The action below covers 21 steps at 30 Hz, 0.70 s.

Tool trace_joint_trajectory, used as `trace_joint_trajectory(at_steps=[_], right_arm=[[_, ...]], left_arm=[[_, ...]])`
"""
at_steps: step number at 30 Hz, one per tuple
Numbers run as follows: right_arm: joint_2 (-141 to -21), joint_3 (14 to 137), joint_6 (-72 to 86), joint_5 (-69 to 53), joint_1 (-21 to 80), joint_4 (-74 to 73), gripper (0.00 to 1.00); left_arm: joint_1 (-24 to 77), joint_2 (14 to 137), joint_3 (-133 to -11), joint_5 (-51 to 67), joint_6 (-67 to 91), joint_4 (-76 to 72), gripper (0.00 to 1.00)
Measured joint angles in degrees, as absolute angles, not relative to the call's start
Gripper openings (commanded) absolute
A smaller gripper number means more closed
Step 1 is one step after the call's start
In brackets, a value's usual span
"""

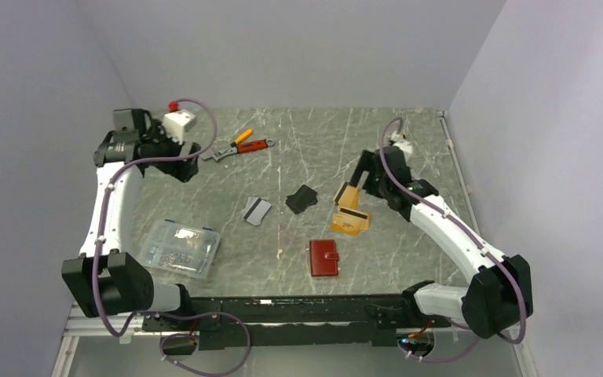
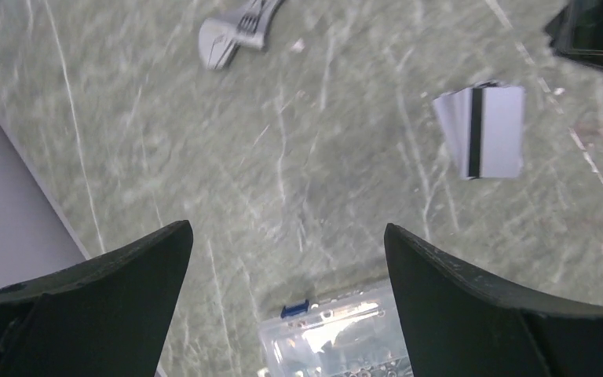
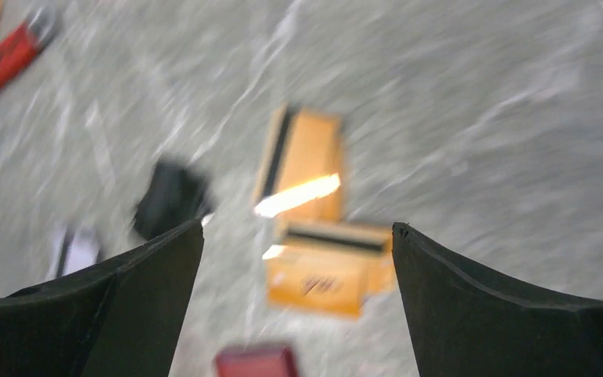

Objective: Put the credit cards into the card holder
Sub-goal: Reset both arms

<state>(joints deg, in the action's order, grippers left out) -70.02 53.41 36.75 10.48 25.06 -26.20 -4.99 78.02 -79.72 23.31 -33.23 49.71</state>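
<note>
The red card holder (image 1: 323, 258) lies closed on the marble table, near the front centre. Orange-gold credit cards (image 1: 351, 221) lie just behind it, with another orange card (image 1: 348, 195) further back. Silver-white cards with a dark stripe (image 1: 256, 210) lie left of centre. My right gripper (image 1: 361, 169) hovers open above the orange cards (image 3: 322, 271), nothing between its fingers; the card holder (image 3: 255, 363) shows blurred at the bottom edge of the right wrist view. My left gripper (image 1: 192, 161) is open and empty at the back left, with the silver cards (image 2: 487, 129) ahead to its right.
A black flat rectangle (image 1: 302, 199) lies between the two card groups. A clear plastic box (image 1: 179, 247) of small parts sits front left. A wrench and orange-handled pliers (image 1: 239, 146) lie at the back. A white box with a red knob (image 1: 179, 122) is mounted on my left arm's wrist.
</note>
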Motion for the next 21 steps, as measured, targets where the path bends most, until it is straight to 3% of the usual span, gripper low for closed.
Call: trace_joint_trajectory(at_steps=[2, 9, 21], right_arm=[[-70.1, 51.2, 35.7, 16.9, 21.5, -21.4, 0.99], [-77.4, 41.5, 31.0, 34.2, 12.3, -10.5, 0.99], [-77.6, 31.4, 22.0, 40.0, 8.7, 13.9, 0.99]], left_arm=[[-9.9, 77.6, -75.9, 25.2, -30.9, 46.1, 0.99], [-23.7, 77.6, -52.2, 33.6, -23.4, 26.3, 0.99], [-25.2, 73.6, -27.3, 43.2, -13.8, -12.0, 0.99]])
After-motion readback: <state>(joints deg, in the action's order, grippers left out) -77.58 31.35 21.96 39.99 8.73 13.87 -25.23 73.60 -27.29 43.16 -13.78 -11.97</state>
